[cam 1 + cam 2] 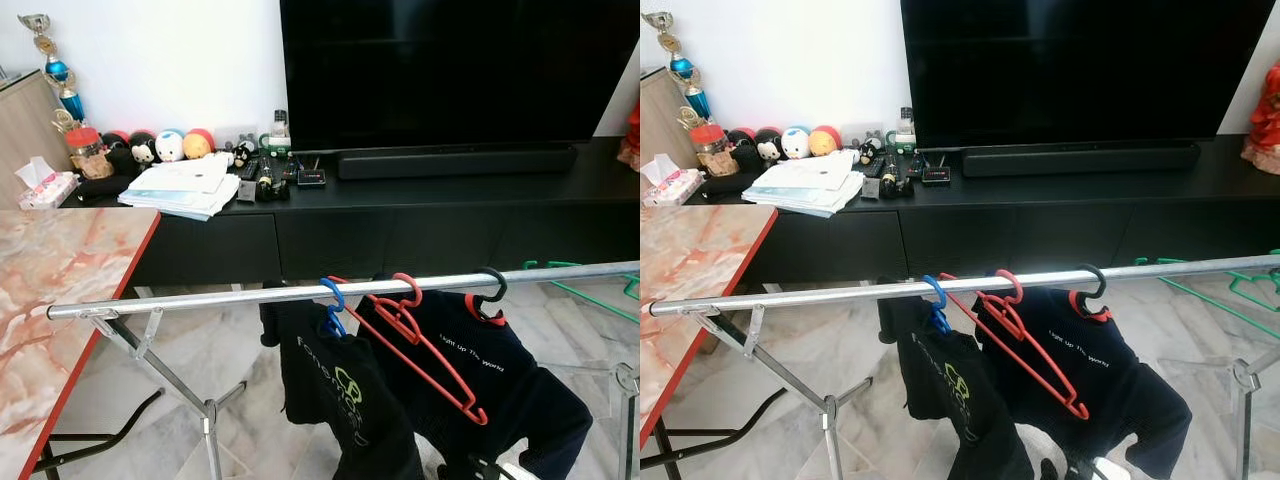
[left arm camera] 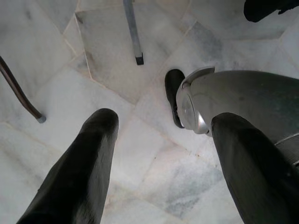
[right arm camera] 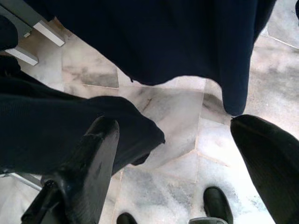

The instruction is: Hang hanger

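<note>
Both grippers, left [image 2: 161, 154] and right [image 3: 175, 163], spread wide and empty, low below the rail [image 1: 300, 292]; red hanger [image 1: 425, 350] looks light, stiff plastic, so grab the neck under its hook.

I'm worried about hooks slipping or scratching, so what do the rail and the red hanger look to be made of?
The rail looks like bare metal tube, silver and shiny, with bright glints along its length. The red hanger looks like plastic, or maybe coated wire: thin, uniformly red, slightly glossy; the pictures don't settle which. Its hook rests over the rail.
</note>
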`<state>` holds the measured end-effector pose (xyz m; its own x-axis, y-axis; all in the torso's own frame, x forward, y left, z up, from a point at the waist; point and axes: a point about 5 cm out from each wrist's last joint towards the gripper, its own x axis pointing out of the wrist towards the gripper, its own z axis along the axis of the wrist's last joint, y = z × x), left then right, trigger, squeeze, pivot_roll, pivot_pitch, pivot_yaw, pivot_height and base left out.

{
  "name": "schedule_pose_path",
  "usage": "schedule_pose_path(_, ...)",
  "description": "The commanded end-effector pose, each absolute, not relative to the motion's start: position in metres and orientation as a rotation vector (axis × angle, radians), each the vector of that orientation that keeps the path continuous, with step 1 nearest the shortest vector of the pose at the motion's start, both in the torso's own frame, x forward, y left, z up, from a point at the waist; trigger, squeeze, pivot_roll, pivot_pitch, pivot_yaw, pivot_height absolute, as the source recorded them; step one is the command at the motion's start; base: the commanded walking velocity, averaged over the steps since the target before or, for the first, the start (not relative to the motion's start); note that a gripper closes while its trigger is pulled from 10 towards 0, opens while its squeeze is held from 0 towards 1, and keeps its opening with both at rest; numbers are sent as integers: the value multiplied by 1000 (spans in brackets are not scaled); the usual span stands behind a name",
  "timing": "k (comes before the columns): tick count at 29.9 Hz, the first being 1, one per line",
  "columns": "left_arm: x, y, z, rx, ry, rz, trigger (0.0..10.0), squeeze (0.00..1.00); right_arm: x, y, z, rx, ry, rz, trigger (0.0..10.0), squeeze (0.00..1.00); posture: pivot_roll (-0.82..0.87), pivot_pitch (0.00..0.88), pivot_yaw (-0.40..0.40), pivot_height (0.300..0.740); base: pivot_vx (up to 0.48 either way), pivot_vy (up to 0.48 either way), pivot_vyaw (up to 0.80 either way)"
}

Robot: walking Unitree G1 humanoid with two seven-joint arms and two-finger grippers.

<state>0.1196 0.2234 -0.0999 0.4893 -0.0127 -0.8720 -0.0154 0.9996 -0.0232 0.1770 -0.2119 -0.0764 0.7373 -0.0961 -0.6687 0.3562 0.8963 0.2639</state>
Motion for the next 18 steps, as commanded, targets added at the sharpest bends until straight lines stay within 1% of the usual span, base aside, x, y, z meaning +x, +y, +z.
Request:
schedule_pose_path(1, 115, 229, -100, 0, 1075, 2, 10000, 0, 174, -208, -78, 405, 703, -257, 10000, 0, -42, 0, 62, 740, 0, 0, 0)
schedule_pose_path(2, 115, 229, -100, 5, 1076, 0, 10000, 0, 174, -207, -78, 405, 704, -254, 10000, 0, -40, 0, 61, 740, 0, 0, 0)
schedule_pose_path(11, 111, 231, -101, 20, 1080, 13, 10000, 0, 176, -197, -80, 415, 719, -217, 10000, 0, -24, 0, 65, 740, 0, -480, 0)
schedule_pose_path(18, 111, 232, -101, -3, 1078, 33, 10000, 0, 176, -198, -80, 414, 727, -218, 10000, 0, -31, 0, 59, 740, 0, 0, 0)
